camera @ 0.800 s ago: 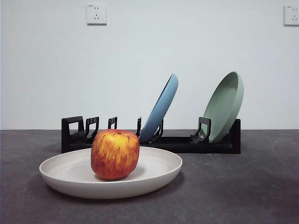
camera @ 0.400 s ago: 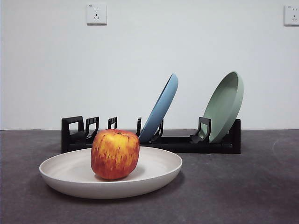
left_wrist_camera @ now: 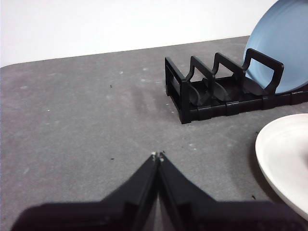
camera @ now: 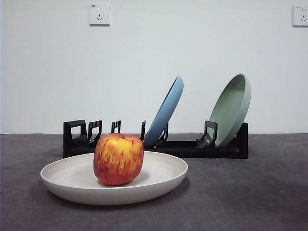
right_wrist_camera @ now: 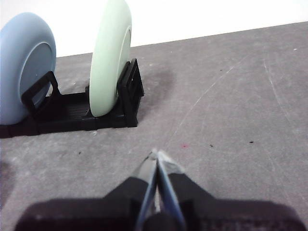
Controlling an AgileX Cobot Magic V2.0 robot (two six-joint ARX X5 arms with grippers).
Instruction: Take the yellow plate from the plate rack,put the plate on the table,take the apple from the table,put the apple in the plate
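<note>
The cream yellow plate [camera: 159,179] lies flat on the dark grey table [camera: 250,192] in front of the black plate rack [camera: 183,147]. The red and yellow apple [camera: 118,159] stands inside the plate, near its middle. In the left wrist view the plate's rim [left_wrist_camera: 284,161] shows beside the rack's empty end [left_wrist_camera: 202,94]. My left gripper [left_wrist_camera: 157,156] is shut and holds nothing, over bare table away from the rack. My right gripper [right_wrist_camera: 156,155] is shut too, over bare table near the rack's other end [right_wrist_camera: 130,94]. Neither arm shows in the front view.
A blue plate [camera: 166,113] leans in the rack's middle slot and a pale green plate [camera: 233,108] stands in its right slot. The rack's left slots [camera: 82,132] hold nothing. A white wall with two sockets lies behind.
</note>
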